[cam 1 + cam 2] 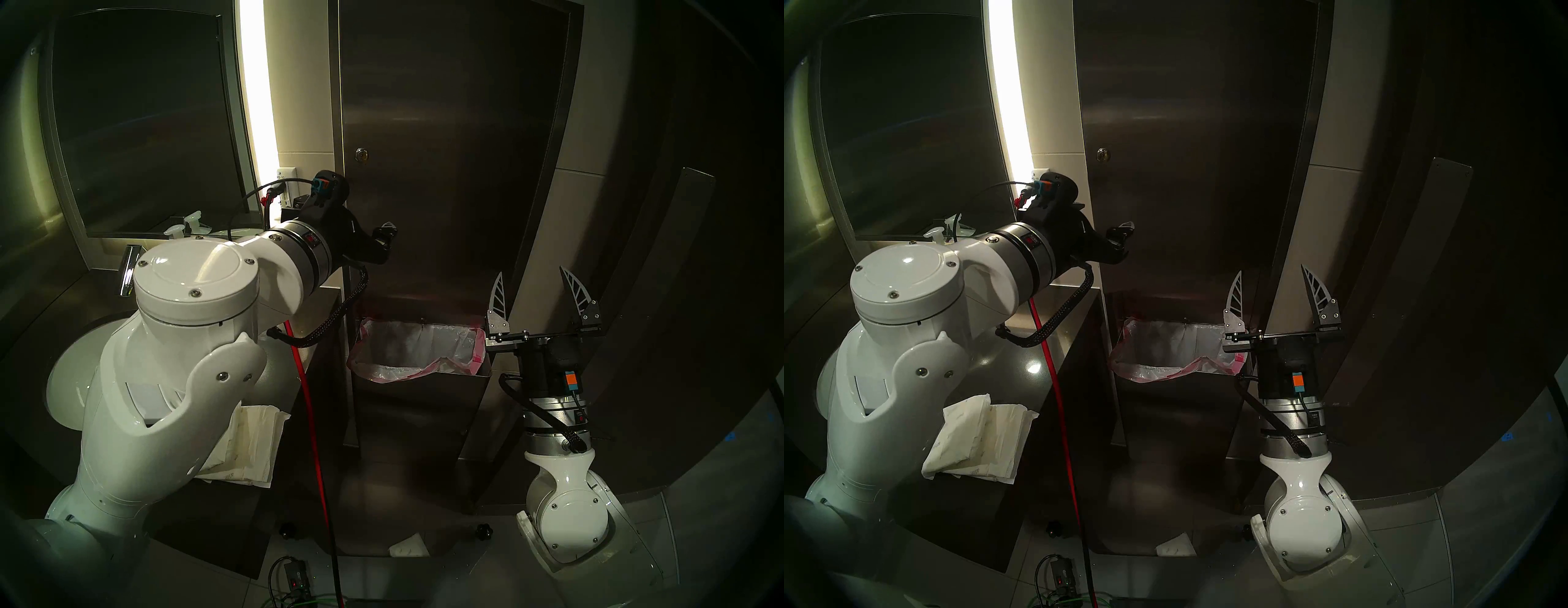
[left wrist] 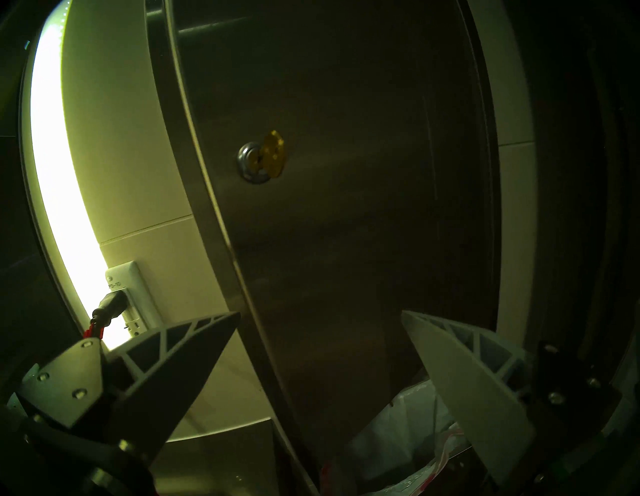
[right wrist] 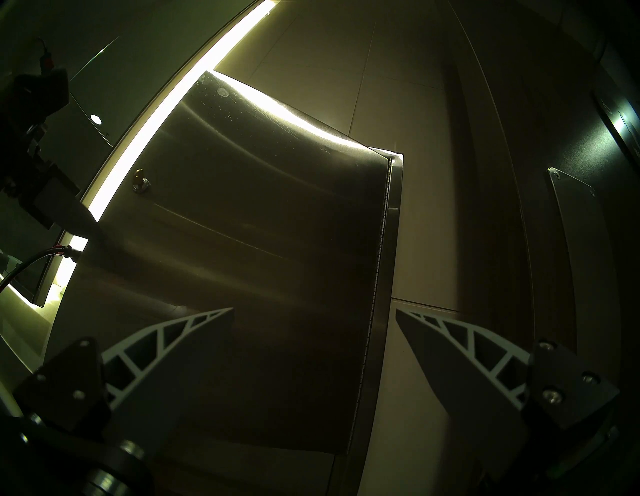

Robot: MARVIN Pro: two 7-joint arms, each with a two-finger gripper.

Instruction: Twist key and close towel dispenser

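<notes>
From the head camera, the towel dispenser [image 1: 445, 148] stands tall on the far wall, its long steel door looking nearly flush, and the key [image 1: 362, 155] sits in the small round lock near the door's left edge. The left gripper [image 1: 384, 237] hangs in front of the door below the lock, touching nothing, probably staged to rise to the key; its spread cannot be judged from here. The right gripper [image 1: 532, 293] waits lower and to the right, fingers spread wide and empty, to the right of the lined waste bin [image 1: 418, 352]. The second head view shows the same layout. In the left wrist view, the brass key stands out from the lock up ahead, and the left gripper's two fingers are spread well apart, holding nothing, with the wall outlet [image 2: 131, 298] at left. The right wrist view looks up the door from near its hinge [image 3: 381, 259], right fingers parted and empty.
</notes>
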